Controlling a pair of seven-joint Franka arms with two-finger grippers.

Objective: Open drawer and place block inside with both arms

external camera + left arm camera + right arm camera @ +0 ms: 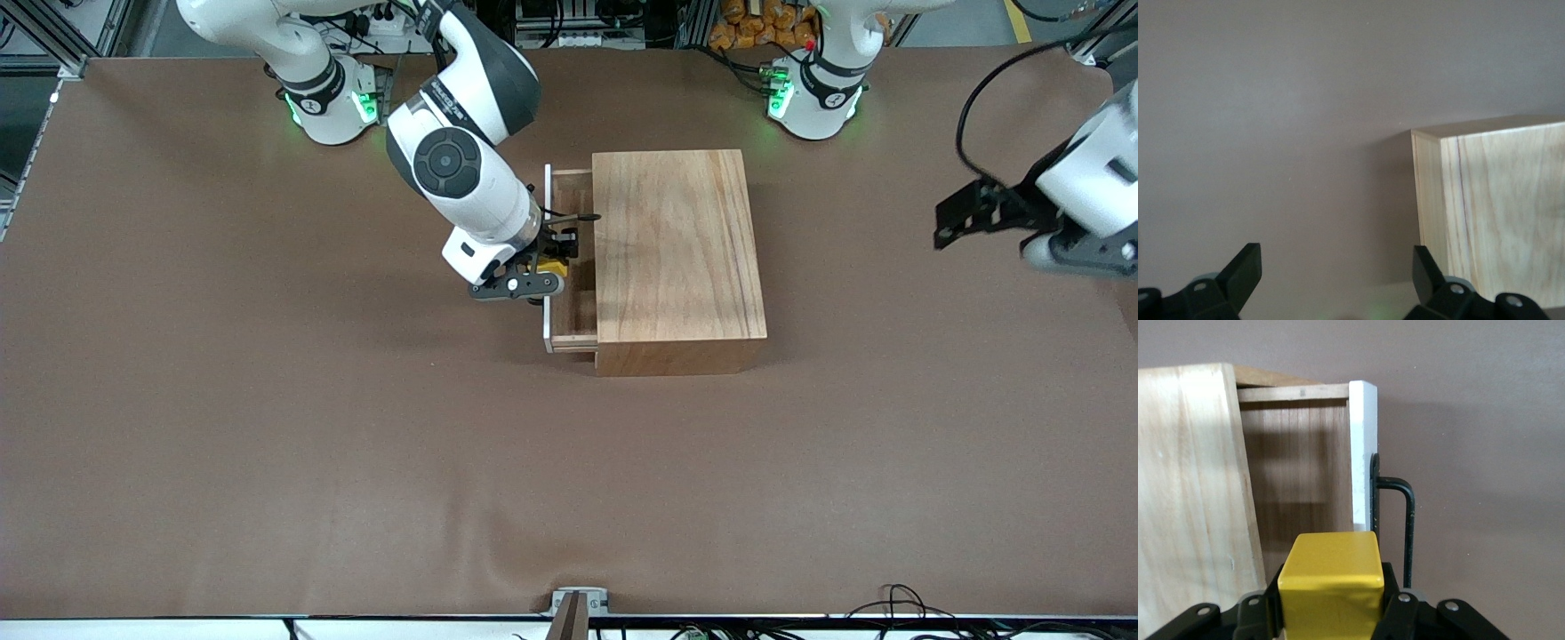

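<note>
The wooden box (680, 249) stands mid-table with its drawer (569, 307) pulled partly out toward the right arm's end, white front panel (547, 320) showing. My right gripper (558, 262) is shut on the yellow block (556, 268) and holds it over the open drawer. In the right wrist view the block (1331, 577) sits between the fingers, above the drawer floor (1301, 487), beside the white panel (1363, 453) and the black handle (1405, 520). My left gripper (978, 218) is open and empty, up in the air at the left arm's end of the table; in the left wrist view it (1337, 277) looks at a corner of the box (1491, 213).
The brown table mat (267, 444) stretches wide on all sides of the box. The two green-lit arm bases (329, 107) stand along the table edge farthest from the front camera. A small bracket (578, 604) sits at the nearest edge.
</note>
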